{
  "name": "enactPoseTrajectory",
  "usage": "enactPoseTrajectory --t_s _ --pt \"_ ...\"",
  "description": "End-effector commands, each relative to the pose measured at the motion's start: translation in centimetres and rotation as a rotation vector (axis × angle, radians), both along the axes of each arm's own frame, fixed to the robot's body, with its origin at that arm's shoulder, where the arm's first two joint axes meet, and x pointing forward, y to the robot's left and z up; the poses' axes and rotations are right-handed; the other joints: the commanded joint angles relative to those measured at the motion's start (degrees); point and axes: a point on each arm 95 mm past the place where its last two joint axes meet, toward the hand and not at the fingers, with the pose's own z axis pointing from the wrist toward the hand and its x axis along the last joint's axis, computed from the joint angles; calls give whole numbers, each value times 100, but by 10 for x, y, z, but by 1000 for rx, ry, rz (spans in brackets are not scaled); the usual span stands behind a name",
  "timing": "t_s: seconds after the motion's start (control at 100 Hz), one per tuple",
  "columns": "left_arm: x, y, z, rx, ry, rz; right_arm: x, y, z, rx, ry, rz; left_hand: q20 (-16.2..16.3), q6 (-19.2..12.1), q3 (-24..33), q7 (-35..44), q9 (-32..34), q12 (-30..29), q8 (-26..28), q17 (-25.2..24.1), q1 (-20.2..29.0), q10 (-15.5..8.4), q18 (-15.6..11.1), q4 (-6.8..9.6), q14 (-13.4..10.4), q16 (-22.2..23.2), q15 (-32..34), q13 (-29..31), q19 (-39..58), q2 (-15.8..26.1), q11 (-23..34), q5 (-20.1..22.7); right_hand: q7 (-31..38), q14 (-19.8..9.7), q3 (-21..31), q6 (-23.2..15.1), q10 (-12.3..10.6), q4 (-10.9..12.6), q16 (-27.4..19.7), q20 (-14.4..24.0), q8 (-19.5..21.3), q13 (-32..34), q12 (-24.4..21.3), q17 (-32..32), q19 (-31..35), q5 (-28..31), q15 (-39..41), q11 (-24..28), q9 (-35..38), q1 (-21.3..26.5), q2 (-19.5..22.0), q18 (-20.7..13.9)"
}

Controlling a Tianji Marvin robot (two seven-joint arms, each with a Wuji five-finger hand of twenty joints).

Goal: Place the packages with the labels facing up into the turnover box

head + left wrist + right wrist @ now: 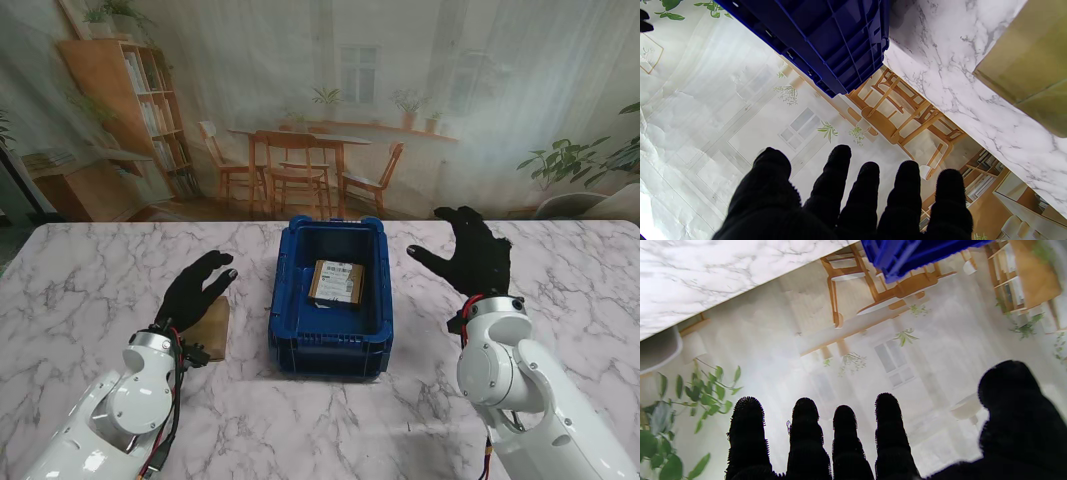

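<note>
A blue box [330, 300] sits mid-table on the marble table [90, 270]. Nearest the robot, to the box's left, a brown package [212, 328] lies on the table, partly under the left hand [195, 290], which hovers with fingers spread and holds nothing. Inside the box lies a labelled package [336, 282], label up. Right of the box, farther off, the right hand [472, 252] hovers with fingers splayed, empty.

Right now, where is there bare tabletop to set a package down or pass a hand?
Bare marble table spreads left of the left hand, and nearer to me than the blue box. It is crowded between box and left hand, where a brown package lies. Right hand is open.
</note>
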Motion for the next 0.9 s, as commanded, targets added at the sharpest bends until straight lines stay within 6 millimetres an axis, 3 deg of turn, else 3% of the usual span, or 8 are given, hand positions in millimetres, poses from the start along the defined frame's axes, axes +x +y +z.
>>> enactPoseTrajectory --t_s 0.0,0.28,0.76,0.83,0.89 --pt "0 -2 -2 7 17 -10 -3 -6 -25 5 53 -22 127 -72 -143 -43 -34 55 -12 13 102 -54 -11 -75 -78 51 117 95 -120 303 39 -54 75 -164 -103 -156 -146 97 18 100 -119 24 53 -20 47 -1 -130 103 -95 159 188 -226" --pt "1 -3 -4 14 26 -7 -3 -11 -55 20 82 -52 101 -56 -140 -39 19 62 -9 -92 109 -36 -66 -75 -118 26 70 11 -173 296 49 -42 110 -186 8 -217 -162 90 20 133 -161 -75 7 -82 3 -73 -113 43 -102 52 189 -270" --pt "5 -8 -8 47 49 -14 0 -13 -82 50 112 -70 74 -41 -145 -36 205 365 -1 -145 114 6 -118 -76 -181 19 59 -70 -190 293 231 -37 164 -200 295 -241 -190 47 16 265 -252 -114 -155 -92 -102 -106 -116 -324 -105 -61 154 -303" --pt "5 -7 -8 60 45 -13 -1 -13 -82 54 113 -67 89 -27 -136 -21 288 943 12 -112 121 32 -117 -72 -169 227 234 8 -164 287 534 -11 173 -203 300 -247 -198 48 18 268 -250 -102 -155 -88 -104 -97 -111 -326 -95 -54 143 -307" --pt "6 -6 -8 71 42 -12 -2 -13 -82 54 112 -67 110 -7 -139 -7 328 1630 25 -77 133 20 -134 -74 -156 686 532 83 -140 277 873 12 178 -209 307 -244 -194 49 18 271 -250 -103 -154 -84 -104 -90 -112 -326 -96 -53 146 -309"
